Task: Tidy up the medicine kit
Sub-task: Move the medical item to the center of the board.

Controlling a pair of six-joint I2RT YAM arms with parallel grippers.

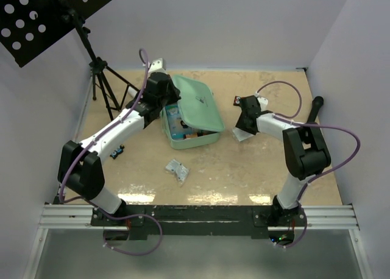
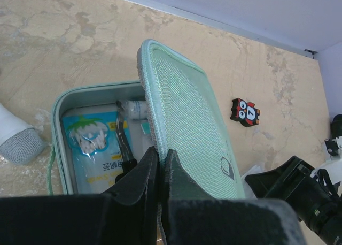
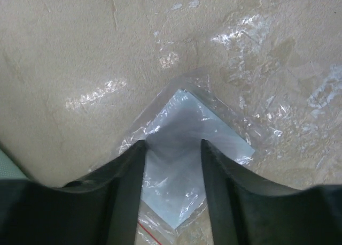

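Medicine kit lies open at mid-table, toward the far side. The left gripper is clamped on the left edge of its lid, holding it raised. The right gripper has its jaws apart, straddling a clear packet that lies flat on the table to the right of the kit. Risks: the slick film may slide or crumple out of a pinch against the hard surface, and a grip on film alone could let the pad sag or drop. If the lid hold slips, the lid falls across the opening. Clearance: bare table between packet and kit, and a black-and-red gadget just beyond the packet. The right wall stands close behind the right arm, and the case is already partly filled.
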